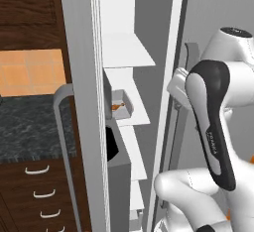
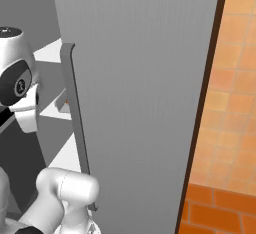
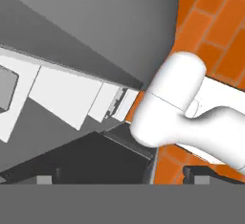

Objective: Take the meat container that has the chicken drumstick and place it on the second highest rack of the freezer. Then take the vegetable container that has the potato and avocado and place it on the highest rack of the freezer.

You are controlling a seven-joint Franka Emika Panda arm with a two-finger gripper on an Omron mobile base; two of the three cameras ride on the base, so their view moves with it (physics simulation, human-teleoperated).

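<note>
Although the meat container (image 1: 121, 104) with its chicken drumstick (image 1: 117, 107) already sits on a white shelf at the centre of the left base view, the gripper (image 3: 124, 180), released and empty, could clip the freezer door (image 2: 145, 93) when swinging away.

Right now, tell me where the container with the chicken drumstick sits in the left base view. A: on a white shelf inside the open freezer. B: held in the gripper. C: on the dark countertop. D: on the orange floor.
A: the container with the chicken drumstick rests on a white shelf inside the freezer, with nothing gripping it.
</note>
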